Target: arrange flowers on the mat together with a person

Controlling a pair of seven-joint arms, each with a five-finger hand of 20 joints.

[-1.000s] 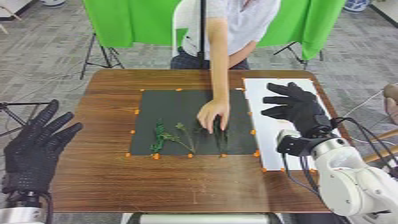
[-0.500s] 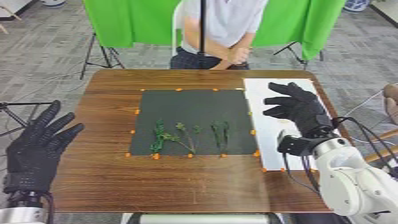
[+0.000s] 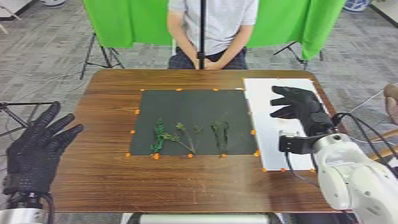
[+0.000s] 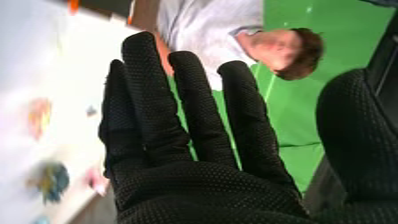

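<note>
"What's in front of us, and how will it handle?"

"The table (image 3: 107,185) bears a dark mat (image 3: 173,106) with a white sheet (image 3: 263,92) beside it. The left robot hand (image 3: 34,162) is spread wide at the table's side; the right robot hand (image 3: 306,111) is over the white sheet, wide too, gripping nothing."

"And the greenery?"

"On the near part of the mat: a leafy green sprig (image 3: 159,137), a forked sprig (image 3: 180,127) and a slim pair of stems (image 3: 225,132). I'd expect all of it light, the stalks fairly stiff, the leaf tips soft. Pinch low on a stalk, clear of the leaves."

"The small flowers?"

"An orange bloom (image 4: 40,117), a dark tuft (image 4: 51,182) and a pink bloom (image 4: 96,180), all on the white sheet. Probably weightless, easily crushed, maybe slippery in glove fabric. Take them gently beneath the head, if there's a stem to take."

"What does each view add?"

"The head view gives the full layout of mat and sheet. The right wrist view gives the straight fingers close up, then the flowers' colours, though their stems are too blurred to judge."
</note>
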